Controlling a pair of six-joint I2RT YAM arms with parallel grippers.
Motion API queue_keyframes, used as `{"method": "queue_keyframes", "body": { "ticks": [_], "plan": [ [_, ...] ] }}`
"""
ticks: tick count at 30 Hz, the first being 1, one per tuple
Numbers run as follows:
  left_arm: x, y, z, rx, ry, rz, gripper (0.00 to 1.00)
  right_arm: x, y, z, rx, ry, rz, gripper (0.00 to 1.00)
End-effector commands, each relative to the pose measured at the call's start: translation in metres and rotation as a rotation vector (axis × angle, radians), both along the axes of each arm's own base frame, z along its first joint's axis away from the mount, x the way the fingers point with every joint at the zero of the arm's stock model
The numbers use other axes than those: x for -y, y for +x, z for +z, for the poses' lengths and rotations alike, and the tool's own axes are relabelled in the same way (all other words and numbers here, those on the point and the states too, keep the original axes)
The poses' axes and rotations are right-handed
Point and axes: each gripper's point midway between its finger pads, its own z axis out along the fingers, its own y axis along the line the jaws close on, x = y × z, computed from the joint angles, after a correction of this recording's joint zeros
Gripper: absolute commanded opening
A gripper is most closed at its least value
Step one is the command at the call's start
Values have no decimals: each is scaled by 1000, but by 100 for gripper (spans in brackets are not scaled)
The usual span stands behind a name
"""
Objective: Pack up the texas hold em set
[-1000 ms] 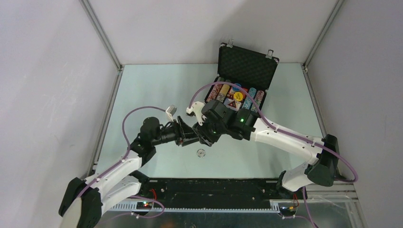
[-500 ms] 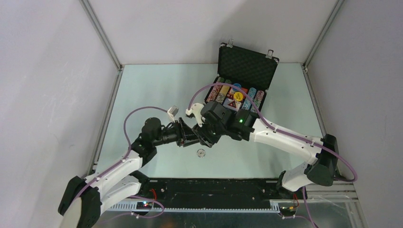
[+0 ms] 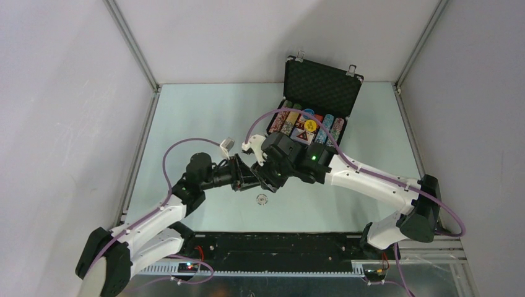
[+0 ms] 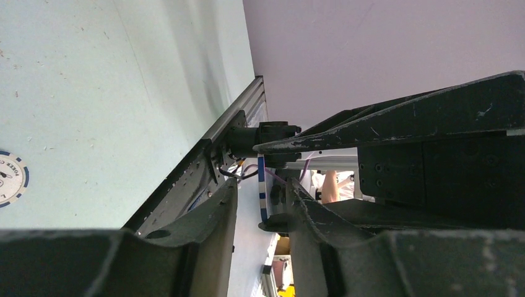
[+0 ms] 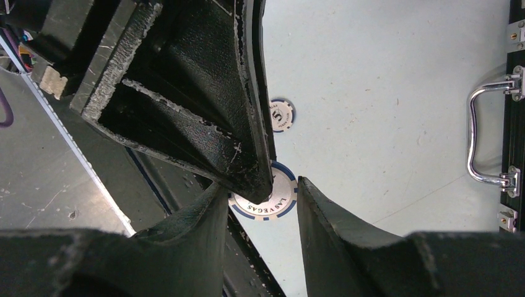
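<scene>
Mostly packed, judging by the black rectangular briefcase (image 3: 322, 86) open at the far right of the pale green table (image 3: 198, 124), rows of chips (image 3: 286, 120) and a yellow disc (image 3: 310, 125) already inside. Left to stow: a white-and-blue round poker chip (image 5: 263, 201) held above mid-table, clamped edge to edge in the right gripper (image 5: 263, 192), left gripper (image 4: 262, 204) jaws apart astride its faces; a second like chip (image 3: 262, 199) lying loose just nearer. Briefcase not yet shut.

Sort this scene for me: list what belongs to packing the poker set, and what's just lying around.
Part of the job:
- open black briefcase
- chips racked in it
- blue-and-white chip, held in the right gripper
- loose chip on the table

Just lying about:
- nothing loose; only the purple cables and the metal frame
</scene>
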Motion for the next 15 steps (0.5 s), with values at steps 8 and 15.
{"method": "queue_keyframes", "body": {
  "ticks": [8,15],
  "plan": [
    [7,-1,23,77,-35,-27,33,-13,9,21,70,53,25,42],
    [8,-1,23,76,-34,-30,28,-12,10,20,74,46,23,42]
  ]
}}
